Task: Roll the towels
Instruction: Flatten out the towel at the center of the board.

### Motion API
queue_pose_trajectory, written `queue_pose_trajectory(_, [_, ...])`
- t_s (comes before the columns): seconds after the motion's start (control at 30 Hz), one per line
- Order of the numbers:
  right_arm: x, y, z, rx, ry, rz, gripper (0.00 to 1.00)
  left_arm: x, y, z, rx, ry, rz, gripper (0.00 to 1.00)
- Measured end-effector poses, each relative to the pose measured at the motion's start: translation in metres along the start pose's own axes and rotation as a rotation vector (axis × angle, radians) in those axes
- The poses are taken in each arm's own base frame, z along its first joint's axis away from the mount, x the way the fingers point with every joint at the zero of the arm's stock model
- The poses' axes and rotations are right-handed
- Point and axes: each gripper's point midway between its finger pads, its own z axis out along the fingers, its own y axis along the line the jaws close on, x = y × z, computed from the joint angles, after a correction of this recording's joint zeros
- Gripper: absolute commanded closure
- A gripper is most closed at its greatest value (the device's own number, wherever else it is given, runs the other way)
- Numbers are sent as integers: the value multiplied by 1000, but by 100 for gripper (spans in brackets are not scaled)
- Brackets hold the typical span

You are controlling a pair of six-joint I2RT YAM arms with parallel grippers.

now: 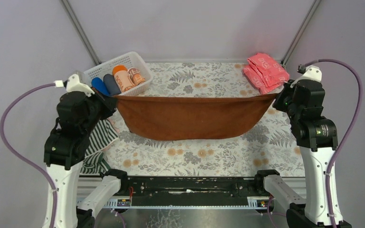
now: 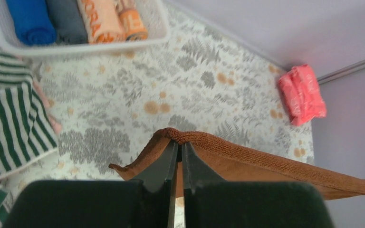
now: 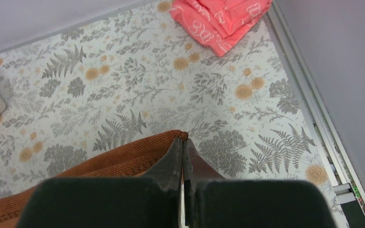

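The rust-brown towel (image 1: 190, 118) hangs stretched in the air between both grippers, sagging over the middle of the table. My left gripper (image 1: 111, 98) is shut on its left corner; the left wrist view shows the towel's edge (image 2: 247, 149) pinched at the fingertips (image 2: 180, 142). My right gripper (image 1: 279, 96) is shut on its right corner, with the towel (image 3: 123, 154) running left from the fingertips (image 3: 182, 141). The dark-and-white striped towel (image 1: 97, 142) lies crumpled under the left arm, also in the left wrist view (image 2: 9, 128). A pale pink towel can be made out beside it.
A white basket (image 1: 105, 66) at the back left holds several rolled towels, blue, grey and orange (image 2: 100, 21). Folded coral-pink cloths (image 1: 265, 71) with white lettering lie at the back right, also in the right wrist view (image 3: 221, 19). The table has a floral cover (image 1: 195, 152).
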Motion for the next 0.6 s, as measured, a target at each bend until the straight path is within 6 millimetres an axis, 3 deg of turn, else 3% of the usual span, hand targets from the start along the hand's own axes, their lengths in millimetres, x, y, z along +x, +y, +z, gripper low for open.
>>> queue_pose_trajectory(0.1, [12, 1, 4, -6, 33, -5, 100, 31, 15, 16, -42, 81, -10, 100])
queue_pose_trajectory(0.2, [37, -1, 26, 15, 108, -15, 100, 75, 37, 44, -122, 208, -17, 100])
queue_pose_trajectory(0.3, [67, -2, 60, 47, 205, -23, 100, 117, 59, 77, -210, 334, -29, 100])
queue_pose_trajectory(0.4, [93, -1, 109, 86, 281, -32, 100, 148, 73, 113, -282, 422, -49, 100])
queue_pose_trajectory(0.6, [124, -1, 194, 146, 336, -50, 100, 168, 80, 191, -347, 444, -82, 100])
